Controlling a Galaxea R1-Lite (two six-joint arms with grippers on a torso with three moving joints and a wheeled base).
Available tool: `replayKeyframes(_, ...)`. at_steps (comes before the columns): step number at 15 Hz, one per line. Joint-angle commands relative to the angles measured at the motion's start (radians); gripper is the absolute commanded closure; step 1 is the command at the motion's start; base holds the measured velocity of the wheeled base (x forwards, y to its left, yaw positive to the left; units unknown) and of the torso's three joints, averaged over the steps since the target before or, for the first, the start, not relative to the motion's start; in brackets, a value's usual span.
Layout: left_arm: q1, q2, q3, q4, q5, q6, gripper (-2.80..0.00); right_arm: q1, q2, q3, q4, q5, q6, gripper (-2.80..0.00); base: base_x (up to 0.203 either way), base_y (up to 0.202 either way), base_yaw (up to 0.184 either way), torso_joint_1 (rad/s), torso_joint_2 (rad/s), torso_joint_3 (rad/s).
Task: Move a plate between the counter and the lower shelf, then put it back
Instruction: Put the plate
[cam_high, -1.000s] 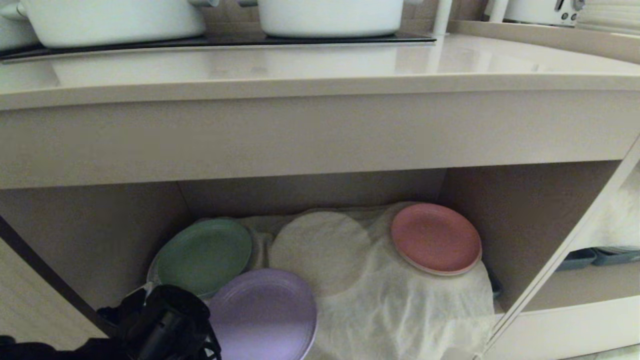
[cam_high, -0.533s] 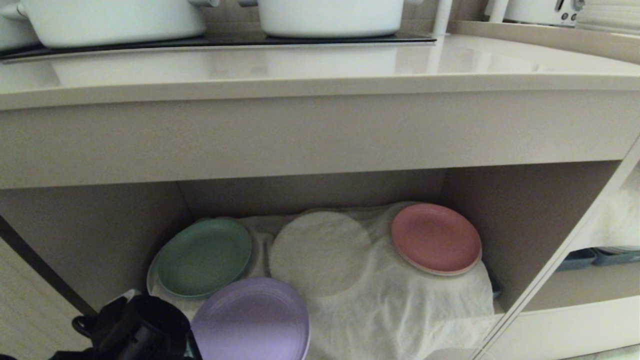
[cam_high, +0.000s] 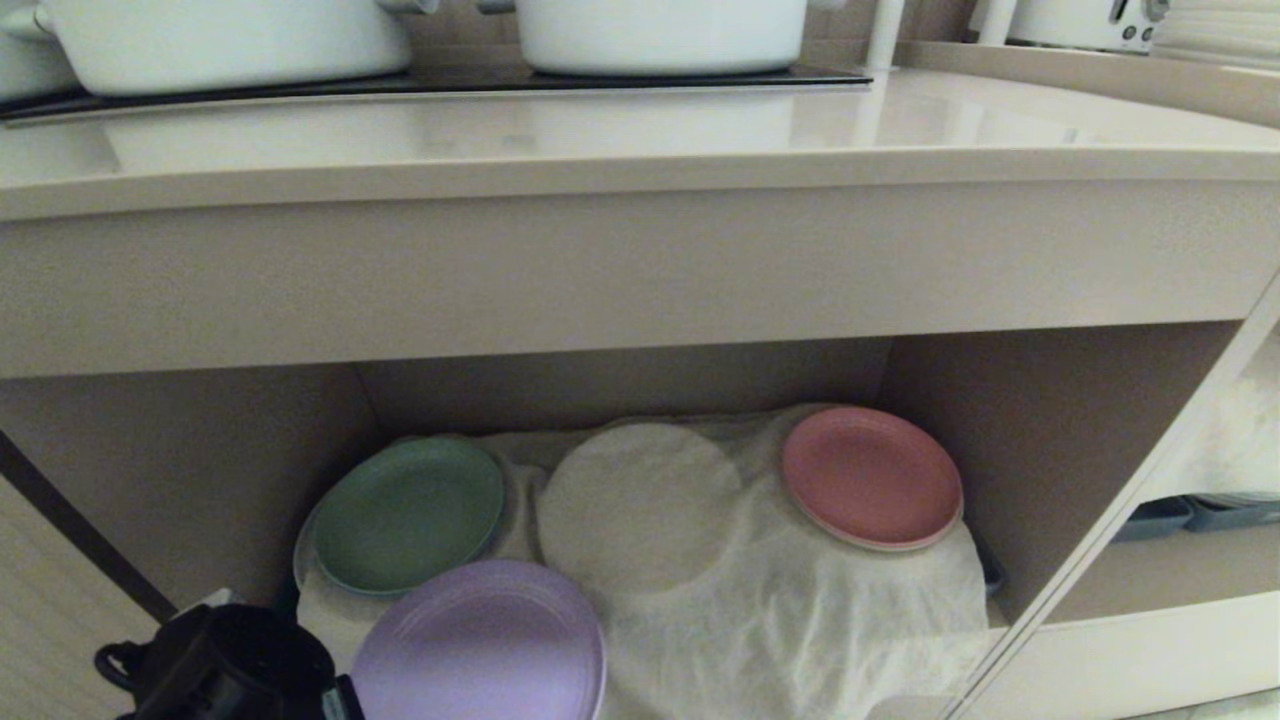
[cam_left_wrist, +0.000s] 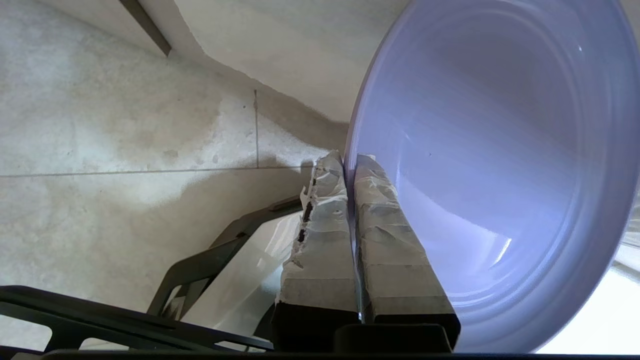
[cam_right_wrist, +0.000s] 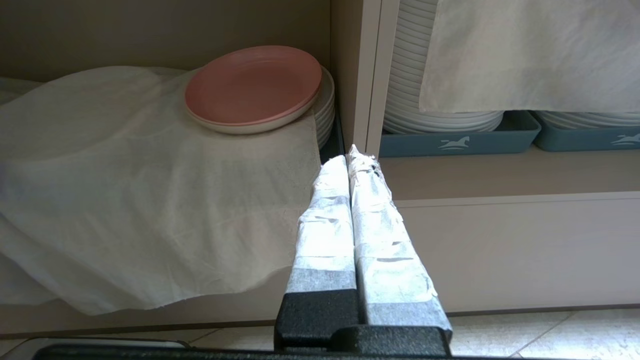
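Left gripper (cam_left_wrist: 350, 165) is clamped tight on the rim of the plate (cam_high: 480, 645), taped fingers (cam_left_wrist: 385, 235) squeezed together with just the plate edge between them, one above the rim and one under. In the head view the gripper sits at the bottom left corner and the lavender plate sticks out from it toward the right, hanging at the front edge of the lower shelf (cam_high: 200, 470), roughly level, just in front of the green plate (cam_high: 408, 512) and overlapping the white cloth (cam_high: 800, 610). From the wrist view there's floor under the gripper side, so I'd say the plate is at least partly out past the shelf front, can't tell if any of it touches the cloth

The thing that matters next: the table (cam_high: 640, 130) is straight above, and its thick front edge overhangs the shelf opening. The plate reaches from the gripper inward toward the shelf, so my guess is it needs to come fully out toward the robot before going up, otherwise the far rim catches the underside

Right gripper (cam_right_wrist: 350, 160) is pinched shut on nothing, parked low by the divider right of the pink plate (cam_high: 870, 475). Left arm is clearly the one doing this
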Motion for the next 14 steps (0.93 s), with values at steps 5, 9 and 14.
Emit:
replayKeyframes(5,-0.001,-0.032,-0.003,0.029,0.006,-0.004,0.00,0.002,0.001,0.000,0.000,0.000,0.001,0.00,0.000,0.000,0.000,0.000,0.00,0.000)
replayKeyframes(9,-0.001,-0.048,-0.003,0.035,0.011,-0.003,0.00,0.000,0.001,0.000,0.000,0.000,0.001,0.00,0.000,0.000,0.000,0.000,0.00,0.000)
replayKeyframes(14,-0.001,-0.056,-0.005,0.061,0.013,-0.004,0.00,0.000,0.001,0.000,0.000,0.000,0.001,0.00,0.000,0.000,0.000,0.000,0.00,0.000)
